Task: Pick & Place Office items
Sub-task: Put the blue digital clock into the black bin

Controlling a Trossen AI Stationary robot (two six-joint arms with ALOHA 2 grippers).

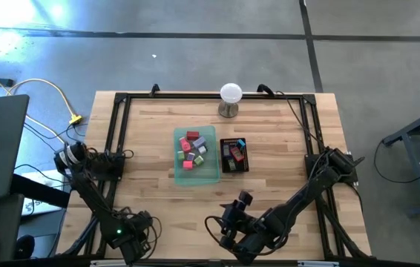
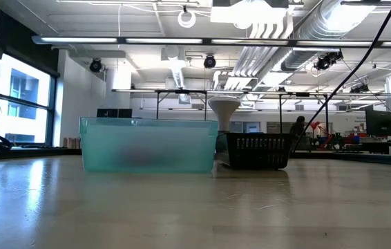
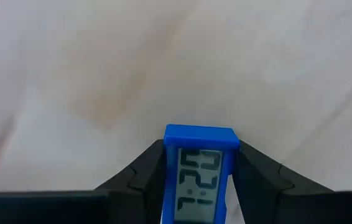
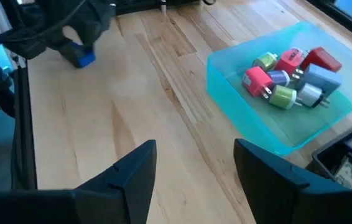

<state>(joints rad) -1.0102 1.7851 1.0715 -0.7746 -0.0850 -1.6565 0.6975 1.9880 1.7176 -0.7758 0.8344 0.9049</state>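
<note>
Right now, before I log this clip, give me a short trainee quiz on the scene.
1. True or false: the right gripper holds a pink block.
2. What sits between the fingers of the left gripper? A) small blue-framed digital clock B) white ball C) red plug
3. Fill in: the black mesh tray stands beside the translucent green plastic tray, on the ___ arm's side.
Key: 1 false, its fingers are open and empty; 2 A; 3 right.

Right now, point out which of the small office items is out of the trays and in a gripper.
The blue clock: it sits between the left gripper's jaws near the table's front-left corner, while the other items lie in the green tray or black tray.
</note>
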